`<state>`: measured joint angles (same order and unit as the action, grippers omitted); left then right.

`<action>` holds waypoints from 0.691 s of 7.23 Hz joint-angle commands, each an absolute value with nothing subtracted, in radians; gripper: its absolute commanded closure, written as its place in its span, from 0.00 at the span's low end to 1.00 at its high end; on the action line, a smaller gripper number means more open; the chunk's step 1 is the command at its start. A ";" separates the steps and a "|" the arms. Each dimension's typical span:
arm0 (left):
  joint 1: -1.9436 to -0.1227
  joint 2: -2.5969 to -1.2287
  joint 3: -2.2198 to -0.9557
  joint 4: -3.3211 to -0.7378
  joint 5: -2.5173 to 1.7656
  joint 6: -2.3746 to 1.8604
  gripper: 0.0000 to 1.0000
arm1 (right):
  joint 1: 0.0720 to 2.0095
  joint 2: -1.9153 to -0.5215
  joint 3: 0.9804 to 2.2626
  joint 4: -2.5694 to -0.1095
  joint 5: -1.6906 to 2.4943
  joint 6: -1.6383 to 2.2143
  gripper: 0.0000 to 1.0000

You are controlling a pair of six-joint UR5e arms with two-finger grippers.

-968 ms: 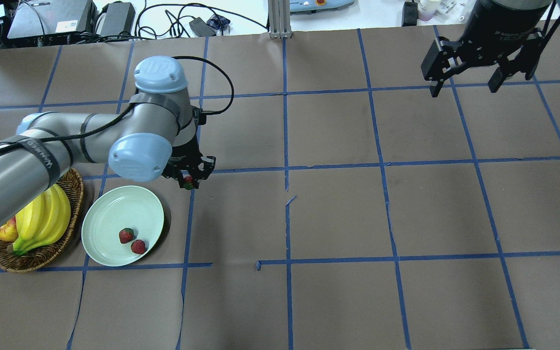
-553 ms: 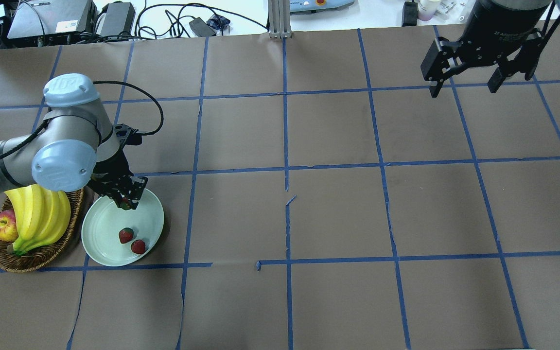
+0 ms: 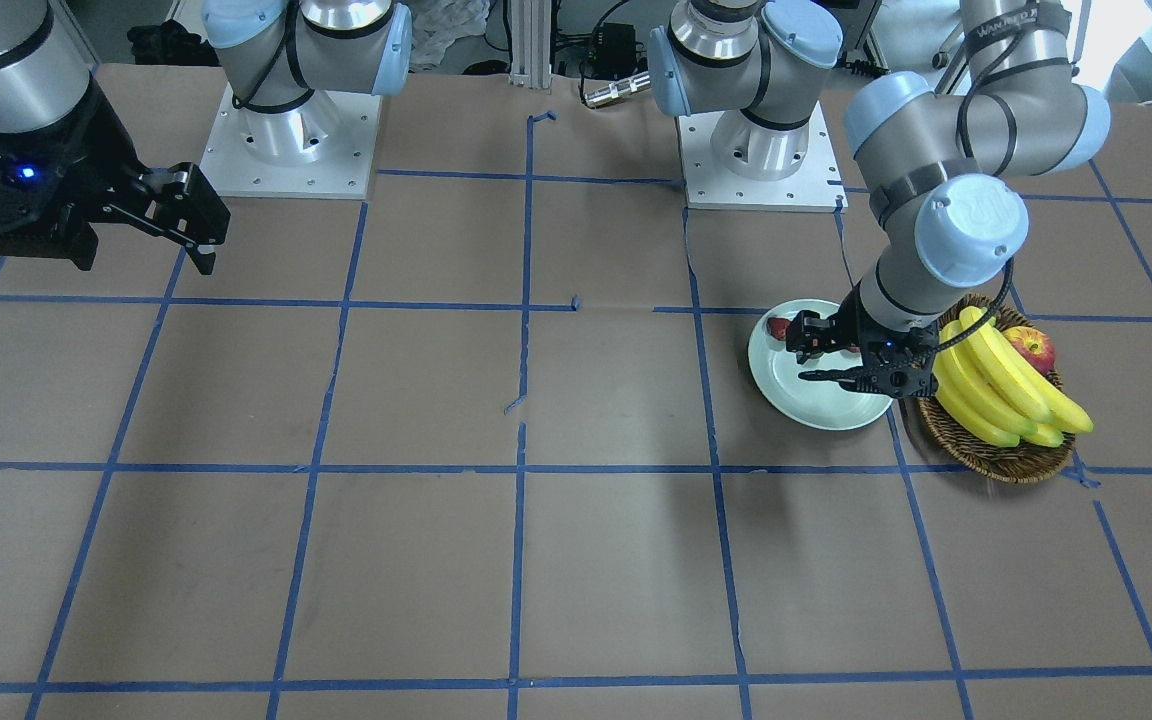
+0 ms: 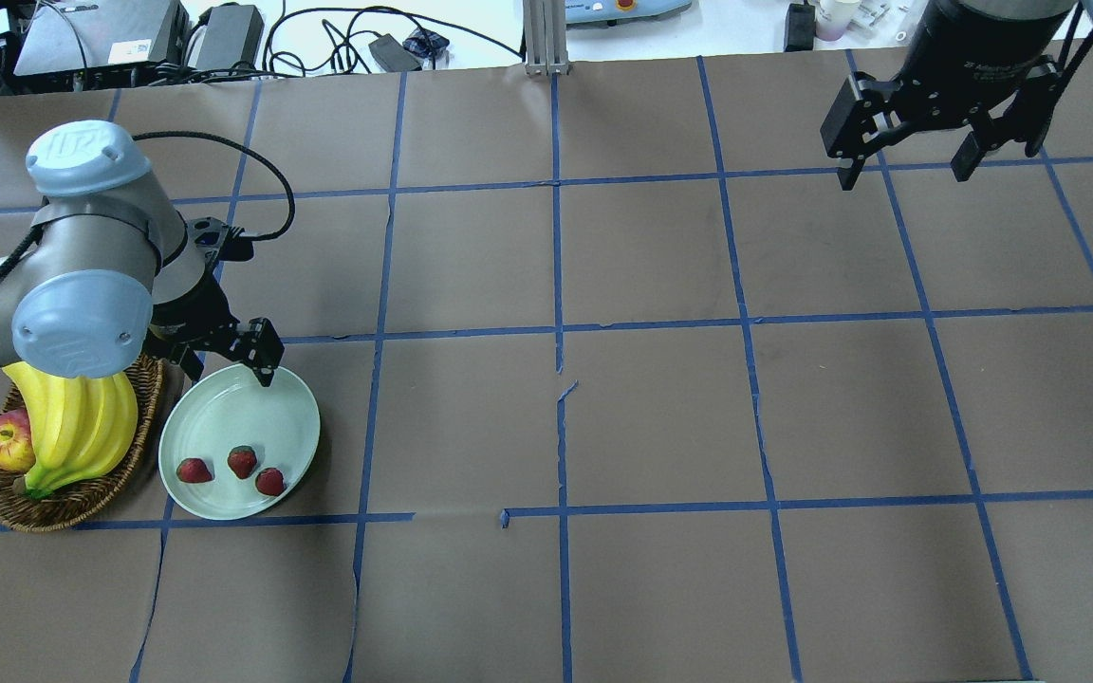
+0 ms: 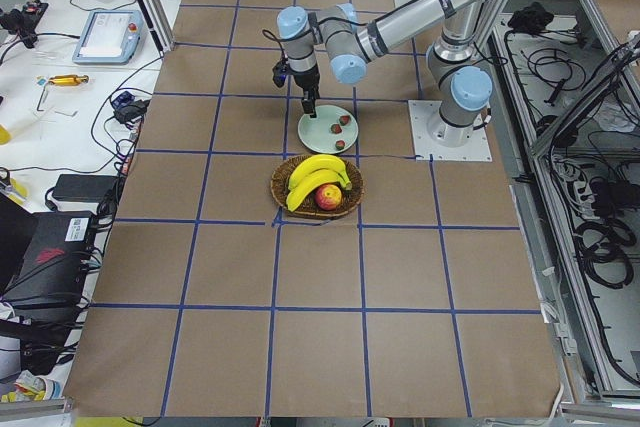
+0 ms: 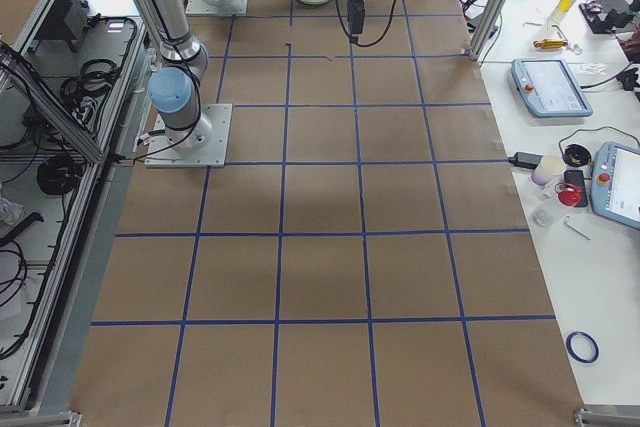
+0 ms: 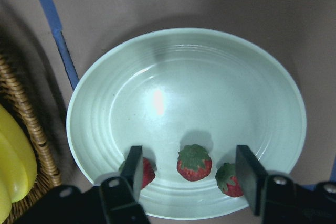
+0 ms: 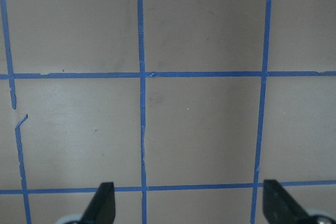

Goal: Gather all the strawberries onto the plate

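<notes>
Three small red strawberries lie in a row on the near part of the pale mint-green plate: the left one, the middle one and the right one. My left gripper is open and empty above the plate's far rim. In the left wrist view the open gripper looks down on the plate and the strawberries. My right gripper is open and empty, high over the far right of the table, and it shows in the right wrist view over bare paper.
A brown wicker basket with bananas and a red-yellow apple stands right beside the plate's left side, under my left arm. The brown paper table cover carries a grid of blue tape lines.
My left gripper carried a strawberry over the plate, opened and let it go. The third strawberry now lies at the left of the other two. The right arm has not moved.
</notes>
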<state>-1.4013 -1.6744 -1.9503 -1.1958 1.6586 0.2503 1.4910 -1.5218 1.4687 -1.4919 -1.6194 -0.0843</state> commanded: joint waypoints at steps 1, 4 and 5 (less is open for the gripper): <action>-1.570 -1.606 -1.744 -1.399 1.583 0.129 0.00 | 1.491 -1.523 1.468 -1.491 -1.620 -0.084 0.00; -1.621 -1.559 -1.516 -1.660 1.529 0.138 0.00 | 1.491 -1.525 1.468 -1.488 -1.620 -0.084 0.00; -1.620 -1.546 -1.534 -1.698 1.534 0.153 0.00 | 1.491 -1.525 1.467 -1.488 -1.620 -0.084 0.00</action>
<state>-1.6171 -1.5675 -1.5503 -1.6247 1.5364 0.1380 1.4910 -1.5242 1.4675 -1.4888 -1.6198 -0.0844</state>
